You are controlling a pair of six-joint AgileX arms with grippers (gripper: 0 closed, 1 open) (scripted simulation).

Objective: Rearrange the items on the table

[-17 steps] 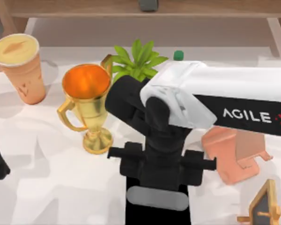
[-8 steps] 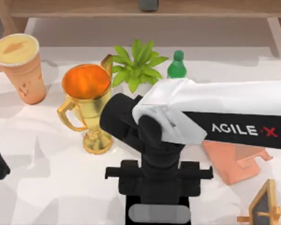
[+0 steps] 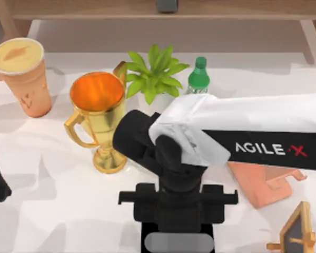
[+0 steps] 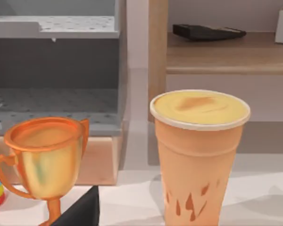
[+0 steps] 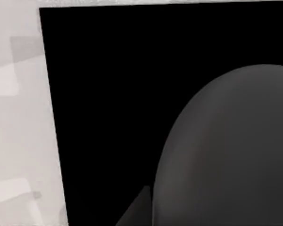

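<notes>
the grey computer mouse [image 3: 179,243] lies at the bottom centre of the top view, on a small black pad [image 3: 147,243] that sits on the white table [image 3: 58,205]. in the right wrist view the mouse [image 5: 231,150] shows as a rounded grey dome over the black pad [image 5: 108,94], with pale tabletop [image 5: 16,117] along one edge of the pad. the right gripper [image 3: 178,211] hangs directly above the mouse, its black crossbar body spanning the lower centre of the top view; whether its fingers are spread or pressed together, i cannot tell. the white and black right arm, lettered agilex, runs off to the right edge of the frame.

the tall orange cup with a cream lid [image 3: 22,74] stands upright in the upper left of the top view, well apart from the mouse; the left wrist view looks at it [image 4: 198,155] from the side. a gold trophy [image 3: 97,113] stands between cup and arm, with a green plant [image 3: 155,71] and a green bottle [image 3: 198,74] behind it. a salmon-coloured stand [image 3: 263,182] lies at the right under the arm. the left arm is parked at the left edge of the top view, and i cannot tell its gripper's state.
</notes>
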